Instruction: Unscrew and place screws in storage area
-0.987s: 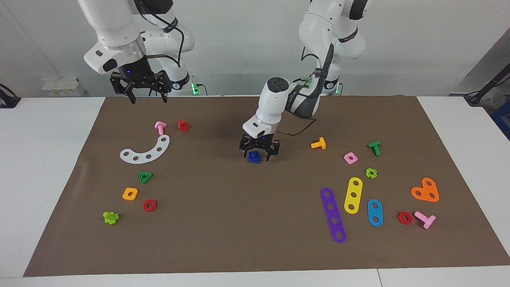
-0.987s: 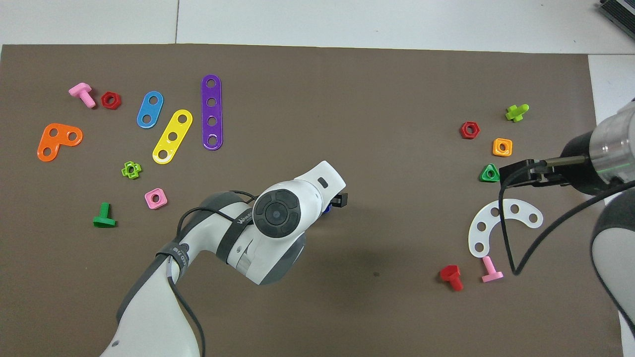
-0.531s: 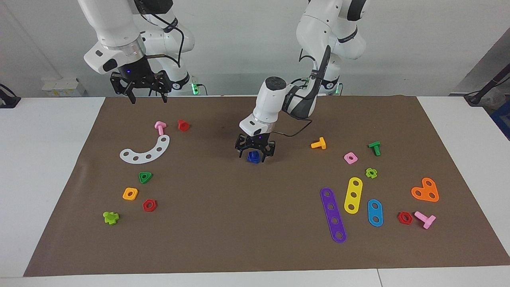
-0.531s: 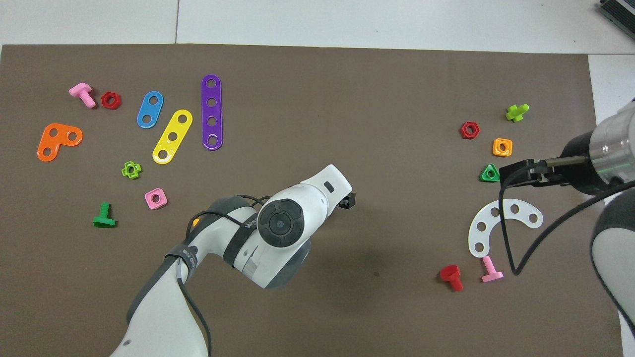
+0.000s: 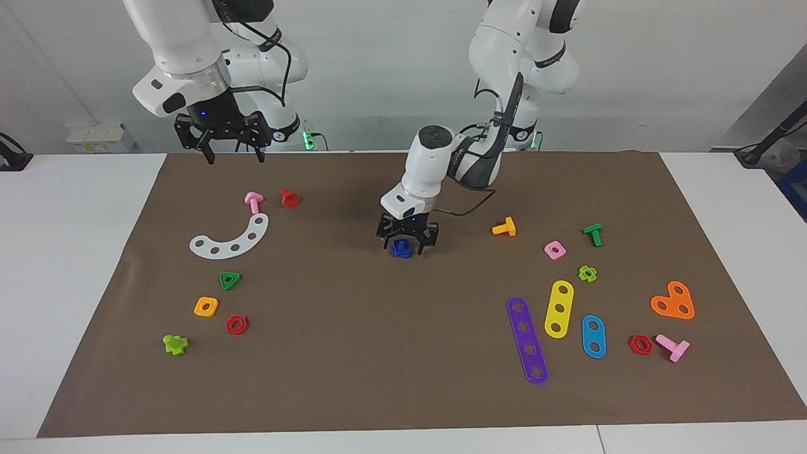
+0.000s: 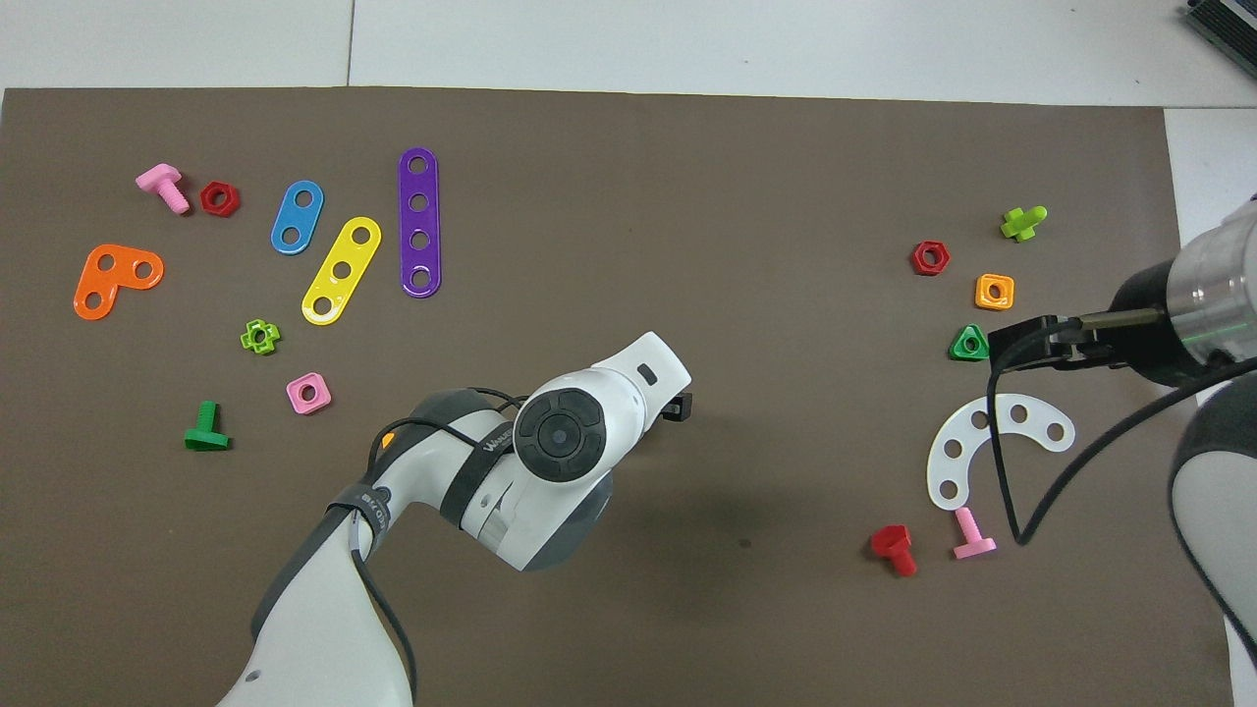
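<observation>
Near the centre of the facing view, the blue screw (image 5: pixel 401 248) sits on the brown mat (image 5: pixel 353 353), a small dark-blue piece with bare mat all around it. The left gripper (image 5: pixel 408 244) is down over it, its black fingers (image 5: pixel 386 239) spread apart on either side with the screw between them; the claw is released, not clenched, and whether either finger touches the plastic cannot be told. The left arm reaches in from the upper right of that view, and its white wrist points steeply down at the mat.

In the overhead view the same wrist covers the screw completely; only one dark fingertip (image 6: pixel 678 406) pokes out past the white housing, a little right of the frame's centre.

The right gripper (image 5: pixel 233 156) hangs idle in the upper left of the facing view, raised over the mat's edge nearest the robots, its claw released and holding nothing. Below it in that view lie a pink bolt (image 5: pixel 253 202), a red bolt (image 5: pixel 290 198) and a white curved strip (image 5: pixel 232 238). An orange bolt (image 5: pixel 505 227) lies right of centre, well apart from the screw
</observation>
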You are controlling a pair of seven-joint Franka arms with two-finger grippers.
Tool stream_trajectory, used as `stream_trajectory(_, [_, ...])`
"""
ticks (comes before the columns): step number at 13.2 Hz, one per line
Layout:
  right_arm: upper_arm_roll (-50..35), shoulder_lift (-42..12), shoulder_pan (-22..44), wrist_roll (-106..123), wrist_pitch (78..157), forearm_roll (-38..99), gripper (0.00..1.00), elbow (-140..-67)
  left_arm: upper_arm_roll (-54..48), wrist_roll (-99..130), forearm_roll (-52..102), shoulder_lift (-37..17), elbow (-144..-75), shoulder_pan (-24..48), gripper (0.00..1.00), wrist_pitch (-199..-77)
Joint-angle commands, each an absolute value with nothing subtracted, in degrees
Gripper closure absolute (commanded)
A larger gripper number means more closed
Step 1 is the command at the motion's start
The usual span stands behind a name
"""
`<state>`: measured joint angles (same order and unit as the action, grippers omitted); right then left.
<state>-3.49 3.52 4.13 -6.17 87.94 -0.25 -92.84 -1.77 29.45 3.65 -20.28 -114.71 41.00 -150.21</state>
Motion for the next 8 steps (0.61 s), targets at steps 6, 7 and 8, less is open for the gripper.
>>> stream_trajectory(6, [-3.8, 4.0, 3.2, -4.2, 88.6, 1.2, 0.0, -93.6, -1.1, 29.4, 4.6, -19.1, -115.0, 41.8, 0.52, -147.0])
stream_trajectory(7, [-3.8, 4.0, 3.2, -4.2, 88.6, 1.2, 0.0, -93.6, -1.1, 29.4, 4.6, -19.1, -114.7, 41.7, 0.64, -146.2])
stream_trajectory(8, [-3.8, 4.0, 3.2, -4.2, 88.6, 1.2, 0.0, -93.6, -1.1, 29.4, 4.6, -19.1, -114.6, 41.7, 0.71, -146.0])
